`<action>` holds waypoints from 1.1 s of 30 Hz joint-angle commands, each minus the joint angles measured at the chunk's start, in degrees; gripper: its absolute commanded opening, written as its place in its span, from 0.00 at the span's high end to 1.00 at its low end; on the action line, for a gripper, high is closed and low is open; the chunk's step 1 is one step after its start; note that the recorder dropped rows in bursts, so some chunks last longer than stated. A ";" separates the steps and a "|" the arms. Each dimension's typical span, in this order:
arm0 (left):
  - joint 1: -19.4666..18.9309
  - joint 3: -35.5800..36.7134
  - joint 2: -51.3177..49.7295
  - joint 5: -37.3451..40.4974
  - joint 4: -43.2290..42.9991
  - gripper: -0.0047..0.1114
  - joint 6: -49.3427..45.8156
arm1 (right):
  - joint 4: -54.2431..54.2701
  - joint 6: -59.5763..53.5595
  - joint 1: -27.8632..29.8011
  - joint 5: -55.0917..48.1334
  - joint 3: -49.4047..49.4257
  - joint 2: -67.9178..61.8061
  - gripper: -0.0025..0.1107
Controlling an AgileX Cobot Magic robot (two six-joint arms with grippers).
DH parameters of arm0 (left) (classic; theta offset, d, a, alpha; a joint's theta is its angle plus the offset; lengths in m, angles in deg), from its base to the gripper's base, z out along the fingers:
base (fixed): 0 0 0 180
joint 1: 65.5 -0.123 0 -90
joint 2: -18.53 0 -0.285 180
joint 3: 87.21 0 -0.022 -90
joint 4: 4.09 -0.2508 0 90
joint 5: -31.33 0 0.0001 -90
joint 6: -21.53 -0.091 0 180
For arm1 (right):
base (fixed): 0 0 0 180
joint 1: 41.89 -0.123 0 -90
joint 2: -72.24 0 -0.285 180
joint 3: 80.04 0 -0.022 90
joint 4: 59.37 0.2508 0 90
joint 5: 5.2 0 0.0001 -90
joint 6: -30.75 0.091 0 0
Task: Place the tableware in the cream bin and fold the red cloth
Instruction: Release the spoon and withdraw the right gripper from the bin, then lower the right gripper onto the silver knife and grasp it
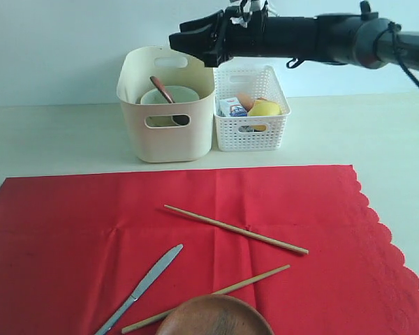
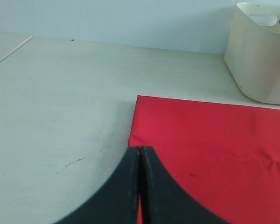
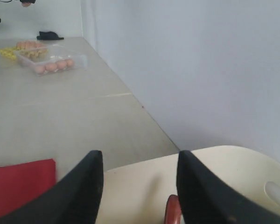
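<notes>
Tableware sits in two places. The white bowl [image 1: 188, 93] and brown wooden spoon [image 1: 160, 87] are inside the cream bin [image 1: 167, 143] at the back of the worktop [image 1: 56, 132]. The metal knife [image 1: 145, 285], two chopsticks [image 1: 234, 229] and round brown plate [image 1: 215, 319] lie on the red cloth [image 1: 63, 230], which is spread flat in front. We judge the clearing about half done, and the cloth cannot sensibly be folded until those pieces are off it.

The right gripper [image 3: 140, 161] hangs above the bin's rim, its jaws released and nothing between them. We think that height suits the tall walls: pieces get let go over the opening rather than set down. The spoon leans handle-up against the bowl, as a dropped thing might. The white lattice basket [image 1: 251, 132] touches the bin's side and holds food, so we count it as no target.

The left gripper [image 2: 139, 151] has its jaws clenched on nothing, well above the cloth's back left corner, a fair waiting spot for the fold. Its tips do not touch the fabric.

Only the left wrist view shows that gripper; the exterior view leaves it out entirely. The exterior view alone shows what remains on the cloth. The right wrist view shows the gap between the jaws far more plainly than the exterior view does.
</notes>
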 commanded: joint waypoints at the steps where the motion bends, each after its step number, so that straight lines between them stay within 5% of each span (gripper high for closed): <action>1: 0.27 -0.04 0.32 -0.69 -0.32 0.95 -0.01 | -14.32 12.35 0.58 -2.37 -0.58 4.74 0.55; 16: 0.27 -0.04 0.32 -0.69 -0.32 0.95 -0.01 | -51.03 39.75 -3.94 -10.52 0.04 11.31 0.61; 33: 0.27 -0.04 0.32 -0.69 -0.32 0.95 -0.01 | -70.89 40.49 -22.34 -10.52 2.30 11.31 0.61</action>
